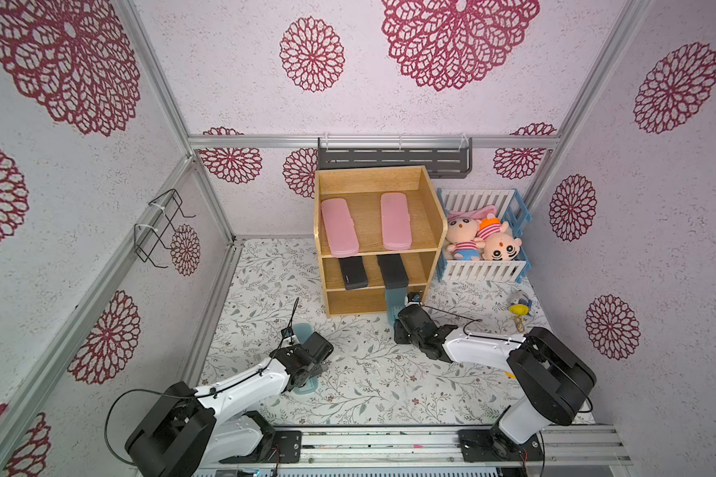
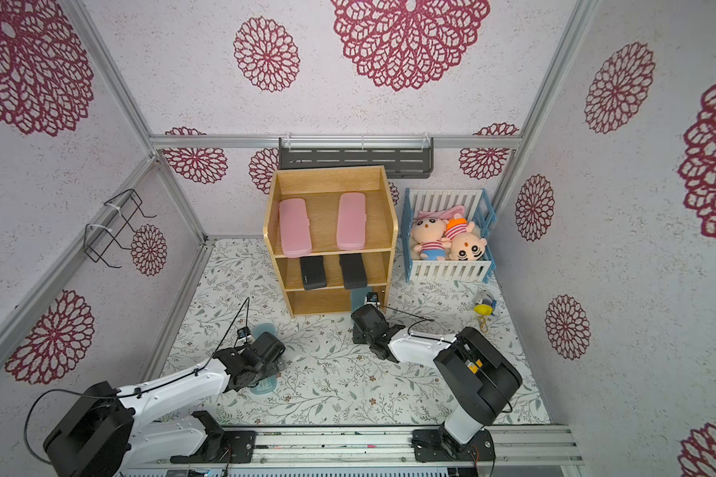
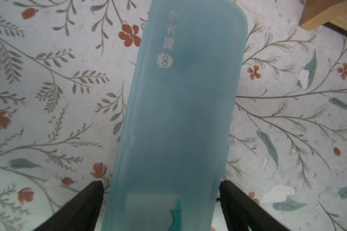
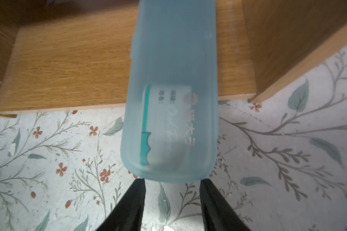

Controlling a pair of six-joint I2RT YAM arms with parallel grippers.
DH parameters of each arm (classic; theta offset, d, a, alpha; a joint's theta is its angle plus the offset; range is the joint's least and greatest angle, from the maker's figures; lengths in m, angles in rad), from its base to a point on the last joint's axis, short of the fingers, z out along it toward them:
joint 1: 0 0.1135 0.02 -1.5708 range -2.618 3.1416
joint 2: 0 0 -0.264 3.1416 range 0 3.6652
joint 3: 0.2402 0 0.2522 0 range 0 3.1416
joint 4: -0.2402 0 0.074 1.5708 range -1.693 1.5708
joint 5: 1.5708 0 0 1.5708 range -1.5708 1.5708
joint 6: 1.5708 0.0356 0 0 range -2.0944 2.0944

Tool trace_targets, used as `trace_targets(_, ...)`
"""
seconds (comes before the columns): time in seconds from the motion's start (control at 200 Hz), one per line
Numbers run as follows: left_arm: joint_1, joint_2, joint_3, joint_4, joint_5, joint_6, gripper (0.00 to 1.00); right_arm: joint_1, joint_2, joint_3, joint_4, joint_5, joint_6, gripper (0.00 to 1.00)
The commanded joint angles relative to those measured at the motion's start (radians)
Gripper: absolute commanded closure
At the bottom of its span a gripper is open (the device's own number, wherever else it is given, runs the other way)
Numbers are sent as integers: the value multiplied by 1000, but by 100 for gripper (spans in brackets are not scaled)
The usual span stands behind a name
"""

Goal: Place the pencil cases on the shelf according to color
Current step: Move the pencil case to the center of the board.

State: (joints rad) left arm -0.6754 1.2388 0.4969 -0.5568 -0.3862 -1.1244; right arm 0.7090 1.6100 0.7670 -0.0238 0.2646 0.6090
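**Risking a crooked shove on the blue pencil case (image 1: pixel 394 303)**

Lying half inside the bottom tier of the oak shelf (image 1: pixel 366 214), mid-frame. Hovering just behind: right gripper (image 4: pixel 171 186), released, empty; nudging off-centre risking swivelling it. Straddling the other blue case (image 1: pixel 301 330), lower left of centre: left gripper (image 3: pixel 160 186), wide open, not gripping.

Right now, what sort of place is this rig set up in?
Probably a staged child's-room mock-up inside a robot test cell, not a real home: patterned wall panels on bare aluminium framing, a toy crib holding plush toys, and a small wooden shelf.
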Motion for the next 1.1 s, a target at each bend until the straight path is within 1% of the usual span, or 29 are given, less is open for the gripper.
trace_targets(0.0, 5, 51, 19, 46, 42, 27, 3, -5, -53, 1, 11, 1, -21, 48)
trace_targets(0.115, -14, 98, 28, 89, 81, 21, 3, 2, -130, -56, -7, 3, -4, 45)
trace_targets(0.215, -60, 148, 61, 94, 81, -6, 3, 16, -216, -110, -28, 5, 16, 43)
trace_targets(0.355, -157, 231, 144, 87, 72, -74, 3, 37, -340, -176, -77, 18, 40, 41)
trace_targets(0.48, -261, 307, 239, 79, 31, -152, 3, 47, -435, -211, -131, 30, 46, 38)
trace_targets(0.565, -322, 340, 293, 79, 8, -198, 3, 52, -492, -225, -162, 33, 46, 37)
trace_targets(0.67, -373, 362, 342, 51, -20, -233, 3, 61, -551, -236, -174, 14, 31, 34)
trace_targets(0.72, -391, 361, 354, 28, -35, -245, 3, 70, -576, -237, -177, 7, 26, 31)
trace_targets(0.785, -414, 346, 365, -14, -61, -259, 3, 84, -596, -241, -171, -5, 15, 25)
trace_targets(0.9, -437, 286, 365, -96, -101, -282, 3, 116, -606, -239, -155, -21, 4, 12)
trace_targets(1.011, -459, 199, 348, -179, -158, -317, 3, 164, -587, -232, -115, -43, -19, 6)
trace_targets(1.096, -464, 115, 315, -244, -200, -355, 3, 217, -535, -211, -80, -54, -63, 2)
